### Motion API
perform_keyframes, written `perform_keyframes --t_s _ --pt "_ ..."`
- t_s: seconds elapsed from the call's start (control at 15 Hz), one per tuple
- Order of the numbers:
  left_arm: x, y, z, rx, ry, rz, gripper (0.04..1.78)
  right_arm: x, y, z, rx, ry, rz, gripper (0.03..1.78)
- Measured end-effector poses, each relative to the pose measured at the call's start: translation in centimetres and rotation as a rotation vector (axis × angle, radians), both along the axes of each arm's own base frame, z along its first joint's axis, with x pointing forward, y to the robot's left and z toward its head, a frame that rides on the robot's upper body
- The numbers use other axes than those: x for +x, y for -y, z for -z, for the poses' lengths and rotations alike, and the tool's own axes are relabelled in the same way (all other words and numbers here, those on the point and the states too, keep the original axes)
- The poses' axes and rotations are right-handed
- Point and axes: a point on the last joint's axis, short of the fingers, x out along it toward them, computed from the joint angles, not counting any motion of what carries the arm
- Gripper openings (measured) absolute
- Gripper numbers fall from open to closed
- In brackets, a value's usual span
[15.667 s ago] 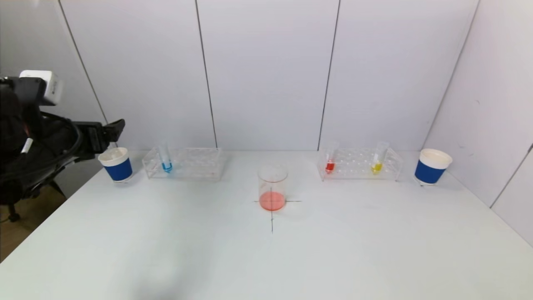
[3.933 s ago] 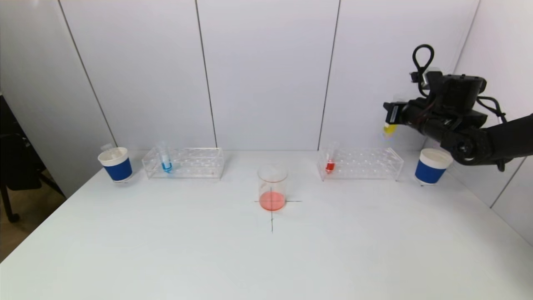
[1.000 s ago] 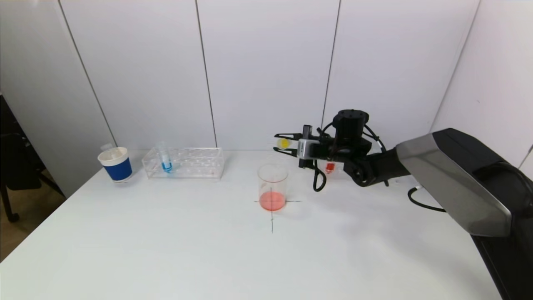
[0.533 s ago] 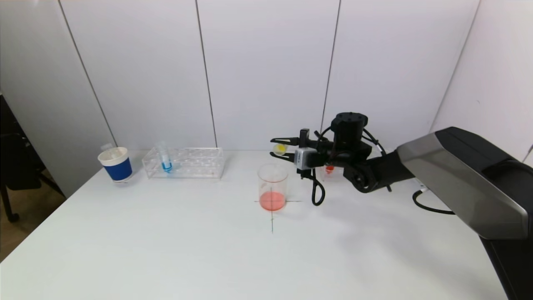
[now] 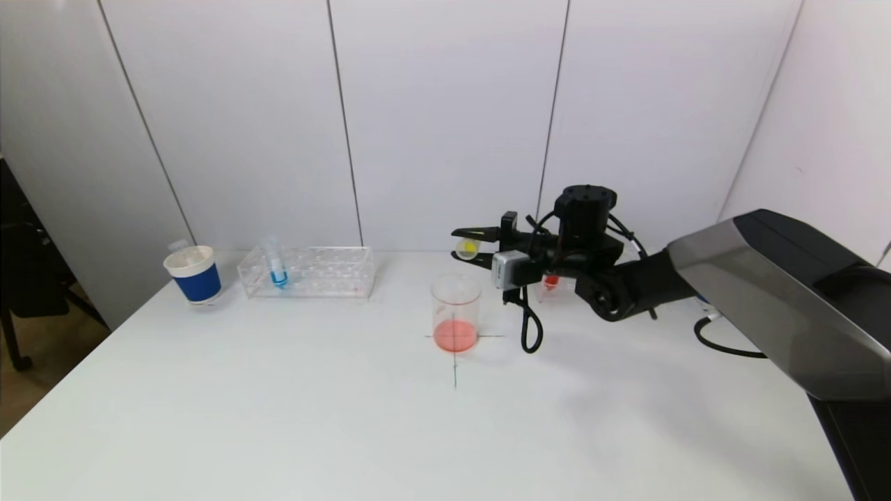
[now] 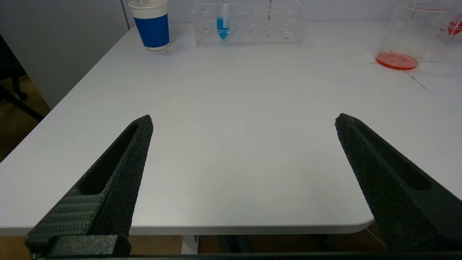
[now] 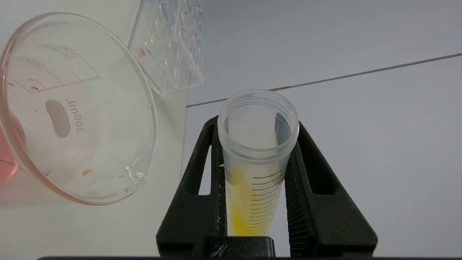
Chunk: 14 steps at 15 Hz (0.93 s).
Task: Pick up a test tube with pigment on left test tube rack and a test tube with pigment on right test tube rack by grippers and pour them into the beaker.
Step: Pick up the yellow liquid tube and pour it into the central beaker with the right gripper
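Observation:
My right gripper (image 5: 465,245) is shut on a test tube with yellow pigment (image 5: 468,248), held tipped on its side just above and behind the rim of the beaker (image 5: 456,313), which holds red liquid. In the right wrist view the tube (image 7: 257,159) sits between the fingers, yellow running along its wall, with the beaker mouth (image 7: 77,108) beside it. The left rack (image 5: 306,272) holds a blue tube (image 5: 276,265). The right rack (image 5: 557,285) holds a red tube (image 5: 551,281), mostly hidden by the arm. My left gripper (image 6: 242,121) is open and empty at the table's near left edge.
A blue-and-white paper cup (image 5: 193,274) with an empty tube in it stands left of the left rack. A black cross (image 5: 455,362) is marked on the white table under the beaker. The right arm's body covers the table's right side.
My right gripper has carried the yellow tube from above the right rack to over the beaker and turned it on its side. In the last second it shifted slightly left and lower.

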Motion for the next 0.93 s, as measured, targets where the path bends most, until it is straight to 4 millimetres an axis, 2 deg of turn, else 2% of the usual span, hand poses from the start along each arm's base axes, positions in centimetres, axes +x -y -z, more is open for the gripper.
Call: perform_keyframes --t_s 0.93 --pt "0.0 0.0 0.0 0.0 0.0 0.0 1.76 -0.12 -0.3 -0.41 -0.071 0.193 0.034 0.52"
